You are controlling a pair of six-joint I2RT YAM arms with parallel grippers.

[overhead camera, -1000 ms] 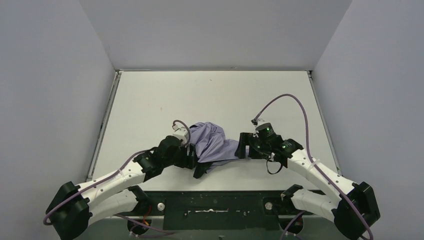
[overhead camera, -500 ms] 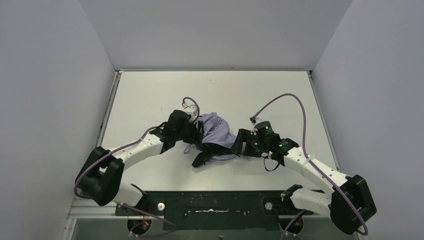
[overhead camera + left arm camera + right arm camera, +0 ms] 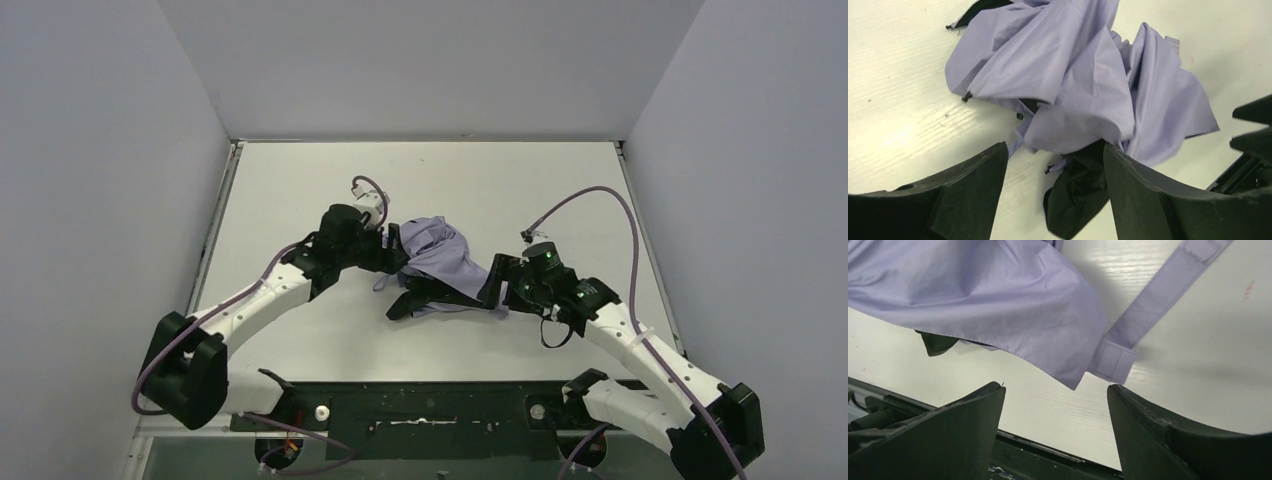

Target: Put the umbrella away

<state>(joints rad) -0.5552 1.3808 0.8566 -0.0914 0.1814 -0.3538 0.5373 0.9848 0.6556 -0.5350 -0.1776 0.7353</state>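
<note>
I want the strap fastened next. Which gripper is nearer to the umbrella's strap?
Right. The right gripper is open, with the strap lying just ahead of it. The left gripper, also open, sits on the far side of the bunched umbrella.

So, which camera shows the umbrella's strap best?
Right wrist view: the strap runs across the frame, close and sharp. Left wrist shows mostly crumpled fabric; from the top it is too small to tell.

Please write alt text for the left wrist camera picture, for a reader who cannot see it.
A crumpled pale lavender umbrella with black lining lies on a white table, its near folds between the open black fingers of the left gripper. Part of the black right gripper shows at the right edge.
</note>
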